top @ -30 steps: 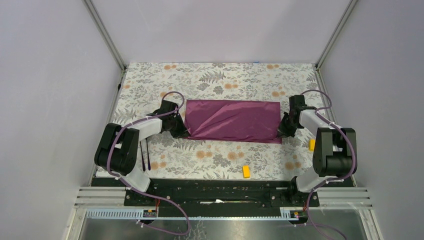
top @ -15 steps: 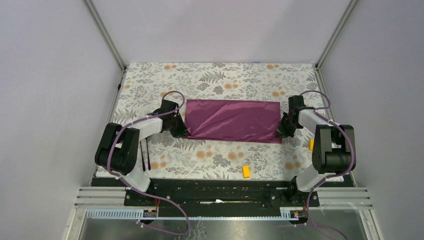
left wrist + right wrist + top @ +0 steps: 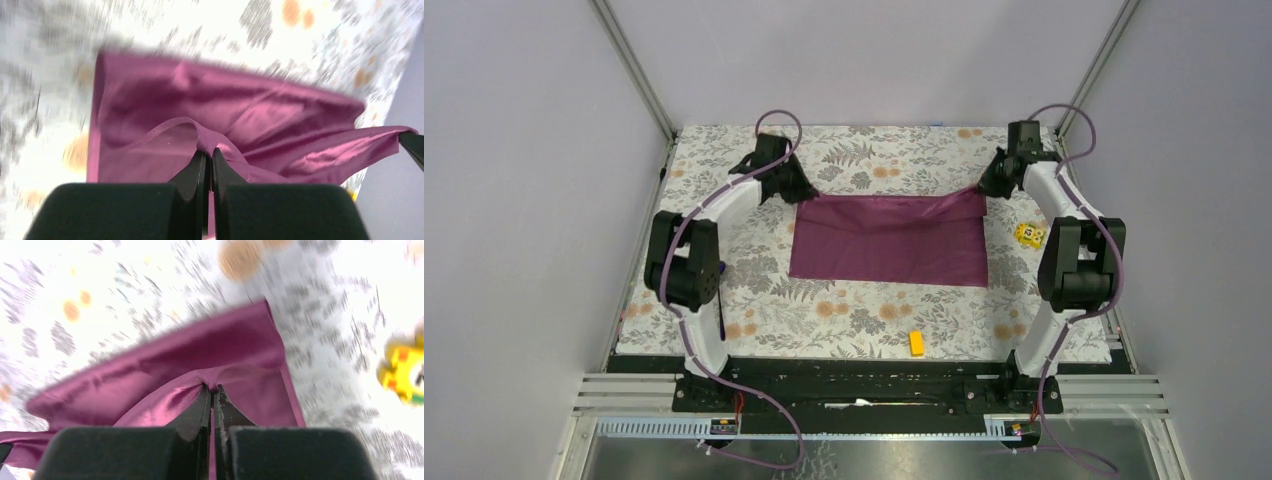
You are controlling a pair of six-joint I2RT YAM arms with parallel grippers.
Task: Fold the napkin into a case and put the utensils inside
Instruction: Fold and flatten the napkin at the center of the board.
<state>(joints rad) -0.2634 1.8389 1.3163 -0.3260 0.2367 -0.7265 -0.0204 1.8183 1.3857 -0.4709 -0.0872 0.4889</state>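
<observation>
The plum-purple napkin (image 3: 886,245) lies as a wide rectangle mid-table, its far edge raised. My left gripper (image 3: 802,190) is shut on the cloth at its far left corner. My right gripper (image 3: 982,187) is shut on the far right corner. In the left wrist view my gripper (image 3: 206,150) pinches a fold of napkin (image 3: 165,100) above the lower layer. In the right wrist view my gripper (image 3: 212,387) pinches the napkin (image 3: 150,375) the same way. Of the utensils only part of one shows; the left arm covers the rest at the table's left edge.
A yellow block (image 3: 916,343) lies near the front edge, right of centre. Another yellow block (image 3: 1028,234) lies right of the napkin by the right arm; it also shows in the right wrist view (image 3: 402,367). Frame posts and walls close in the floral table.
Both grippers have swung from the napkin's near corners to its far edge, carrying cloth with them. The right arm's move has uncovered the second yellow block.
</observation>
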